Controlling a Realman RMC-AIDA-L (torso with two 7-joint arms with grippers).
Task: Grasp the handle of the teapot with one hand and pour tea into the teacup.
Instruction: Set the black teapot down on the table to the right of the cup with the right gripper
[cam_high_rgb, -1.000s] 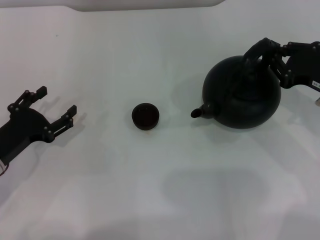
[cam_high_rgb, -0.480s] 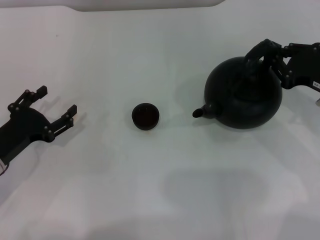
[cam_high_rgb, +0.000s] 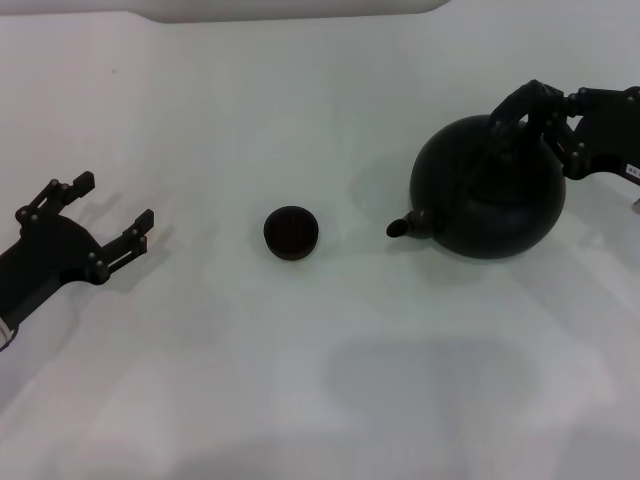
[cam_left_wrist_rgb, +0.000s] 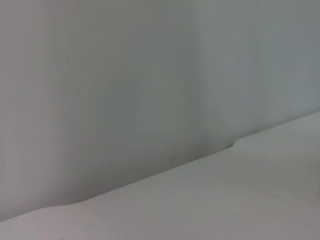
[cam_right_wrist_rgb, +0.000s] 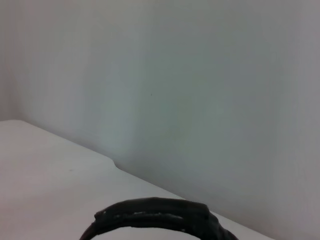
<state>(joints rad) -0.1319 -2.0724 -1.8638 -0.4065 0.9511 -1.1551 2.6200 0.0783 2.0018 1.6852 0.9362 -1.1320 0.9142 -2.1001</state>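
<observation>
— What are the fingers doing on the right side?

— The right gripper (cam_high_rgb: 528, 112) has its black linked fingers (cam_high_rgb: 548, 110) closed around the black arched hoop handle (cam_high_rgb: 512, 102) at the top of the large round black teapot (cam_high_rgb: 487, 187); the right wrist view shows only a ribbed dark arc of that handle (cam_right_wrist_rgb: 155, 215) against the white table (cam_right_wrist_rgb: 45, 165) and a pale wall.

— And the pot itself?

— It sits at the table's right, squat and bulbous, its short spout (cam_high_rgb: 402, 227) pointing left toward the tiny round dark handleless teacup (cam_high_rgb: 291, 233); whether its base touches the white tabletop (cam_high_rgb: 330, 380) or hangs just above it, I cannot tell. The cup stands upright near the middle, well apart from the spout.

— The other arm?

— The left gripper (cam_high_rgb: 106, 212) rests low at the table's left edge, its two black fingers spread apart and holding nothing — well away from the cup; its wrist view shows only bare table and wall.
</observation>
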